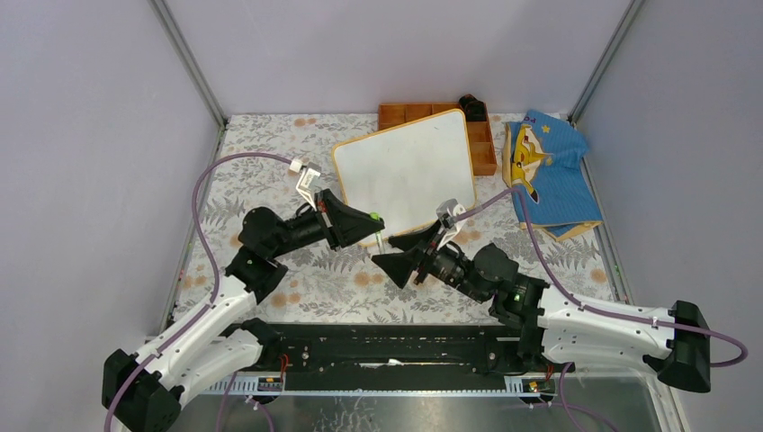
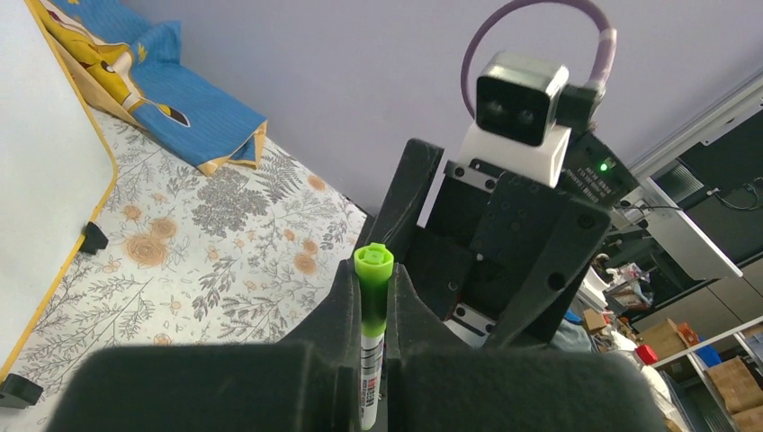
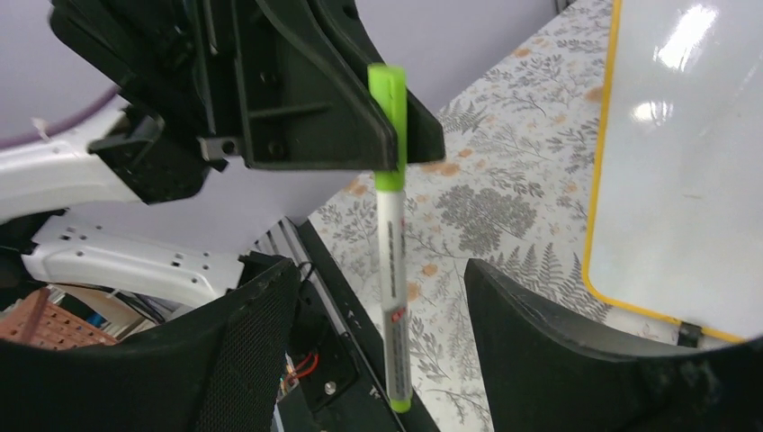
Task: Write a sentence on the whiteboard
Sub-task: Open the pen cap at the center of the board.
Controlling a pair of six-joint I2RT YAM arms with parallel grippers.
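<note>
Centre of top view, just below whiteboard's near edge: my left gripper pressed tight on marker, pinching it at green cap end. White barrel hangs down lower middle of right wrist view. My right gripper spread wide, fingers either side of barrel, touching neither. Grippers almost tip to tip. Whiteboard upper middle of top view on floral tablecloth, far edge overlapping orange tray. Blue printed cloth just right of board.

Robotics lab, grey booth walls, black mounting rail, cardboard boxes in background
</note>
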